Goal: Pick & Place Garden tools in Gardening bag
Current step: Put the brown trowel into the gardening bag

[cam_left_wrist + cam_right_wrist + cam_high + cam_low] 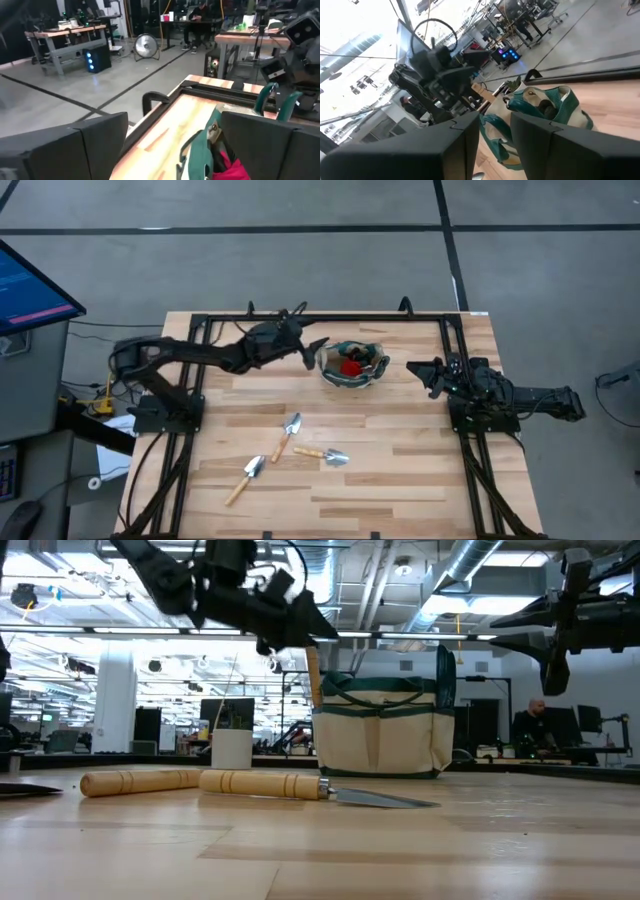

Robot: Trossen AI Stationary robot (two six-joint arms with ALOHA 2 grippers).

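Left gripper [318, 344]: fingers apart, empty, just beside the gardening bag [352, 364].
Right gripper [414, 366]: open, empty, near bag.
Trowels: 3 [287, 434] visible outside bag.

We count three trowels loose on the surface [400, 480]: one [288, 433] nearest the bag, one [325, 455] just beside it lying crosswise, one [246, 478] nearer the front-left. A fourth wooden handle [312, 675] sticks up out of the bag. One gardening bag [352, 364], red showing inside. Two arms, so two grippers: left gripper [312, 345] and right gripper [418, 367]. One small white pot [231, 748] shows in the low view. Two people sit in the room behind.
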